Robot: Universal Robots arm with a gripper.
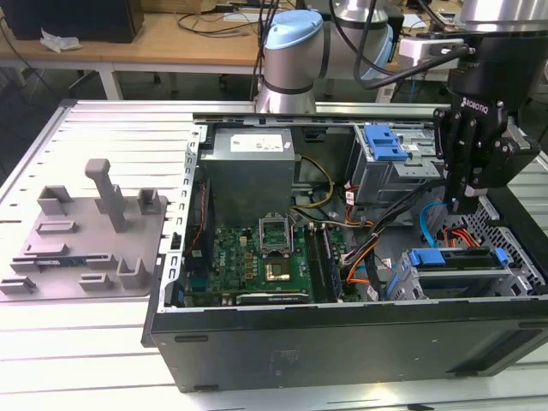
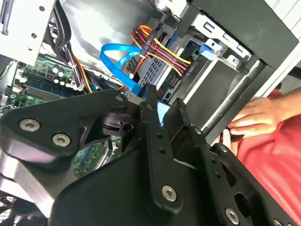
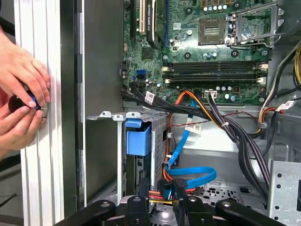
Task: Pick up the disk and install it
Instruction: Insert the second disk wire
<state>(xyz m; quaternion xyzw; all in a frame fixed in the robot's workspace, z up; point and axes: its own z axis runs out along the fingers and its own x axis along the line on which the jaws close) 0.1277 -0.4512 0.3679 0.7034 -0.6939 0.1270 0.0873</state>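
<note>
Your slatted tabletop (image 1: pixel 103 120) carries the open computer case (image 1: pixel 342 342), lying on its side. The green motherboard (image 1: pixel 257 257) fills its middle. The disk (image 1: pixel 462 261) sits flat in the drive bay at the case's corner, on the exterior view's right, with blue rails at both ends. Your gripper (image 1: pixel 460 204) hangs just above that bay with its fingers (image 2: pixel 150 122) a narrow gap apart, holding nothing. A blue cable (image 3: pixel 188 176) loops below them. A person's hands (image 3: pixel 23 89) hold a small dark object at the table's edge beside the case.
</note>
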